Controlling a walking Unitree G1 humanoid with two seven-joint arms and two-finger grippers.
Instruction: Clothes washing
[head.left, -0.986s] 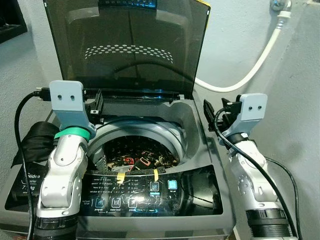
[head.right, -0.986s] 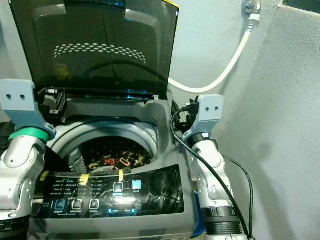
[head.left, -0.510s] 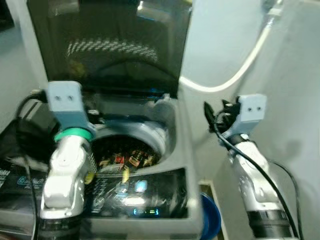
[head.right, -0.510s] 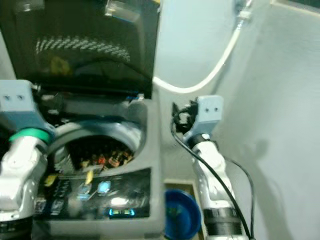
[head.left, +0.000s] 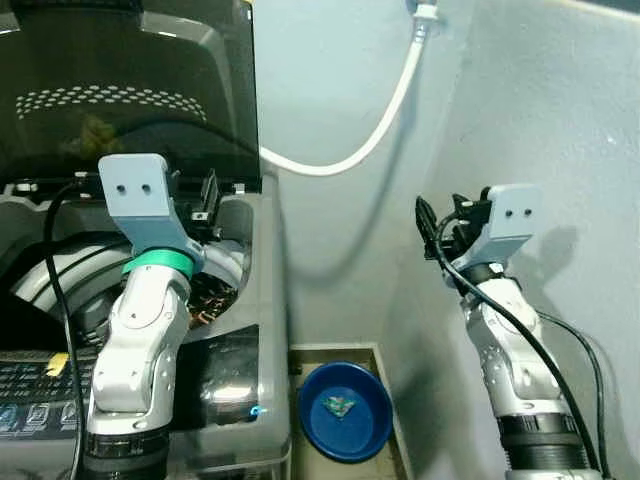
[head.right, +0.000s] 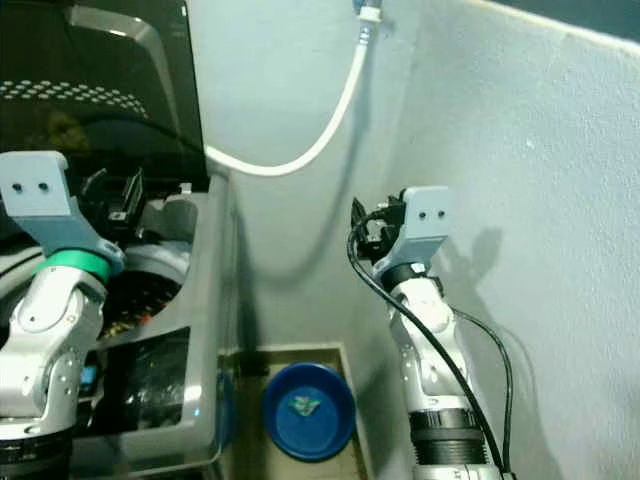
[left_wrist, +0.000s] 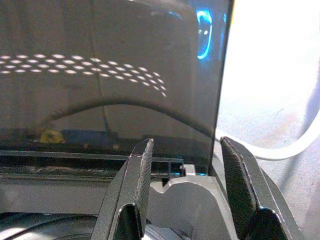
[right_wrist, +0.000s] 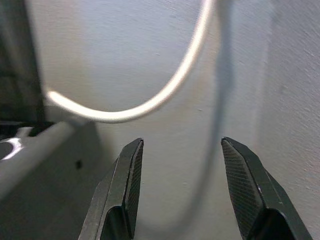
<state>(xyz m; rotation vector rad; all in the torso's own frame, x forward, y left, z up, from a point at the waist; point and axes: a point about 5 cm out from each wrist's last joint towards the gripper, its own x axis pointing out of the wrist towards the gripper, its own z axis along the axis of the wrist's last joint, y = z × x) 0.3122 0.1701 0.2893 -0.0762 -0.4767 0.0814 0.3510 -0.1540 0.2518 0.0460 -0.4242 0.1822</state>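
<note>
- A top-loading washing machine (head.left: 255, 300) stands at the left, its lid (head.left: 130, 90) raised upright at the back.
- Clothes (head.left: 205, 298) lie inside the drum, below the open lid.
- The control panel (head.left: 40, 400) runs along the machine's front edge, nearest the viewer.
- A hose (head.left: 370, 130) hangs along the rear wall, running from a fitting high up down to the machine's back corner.
- A bowl (head.left: 345, 412) sits on the floor just right of the machine, in the gap between machine and side wall.
- The left gripper (left_wrist: 187, 192) is raised over the drum, jaws apart, facing the lid.
- The right gripper (right_wrist: 182, 192) is raised right of the machine, jaws apart, facing the hose and rear wall.
</note>
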